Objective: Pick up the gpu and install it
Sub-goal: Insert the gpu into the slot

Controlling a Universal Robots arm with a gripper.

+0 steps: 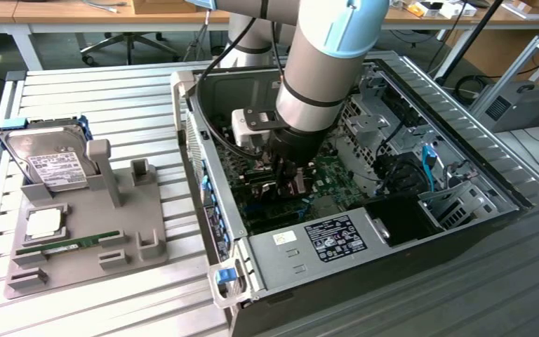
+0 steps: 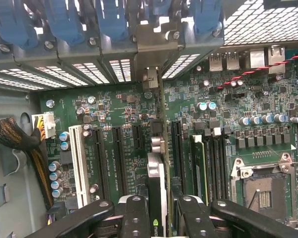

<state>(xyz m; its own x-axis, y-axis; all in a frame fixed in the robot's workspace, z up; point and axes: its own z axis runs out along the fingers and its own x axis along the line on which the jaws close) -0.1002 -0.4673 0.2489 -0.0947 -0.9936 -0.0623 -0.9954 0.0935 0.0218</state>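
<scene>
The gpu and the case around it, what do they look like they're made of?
The gpu: dark circuit board, seemingly fibreglass, with a dull silvery metal end bracket. The computer case: likely sheet steel, matte grey, judging by its folded edges and punched holes.
</scene>
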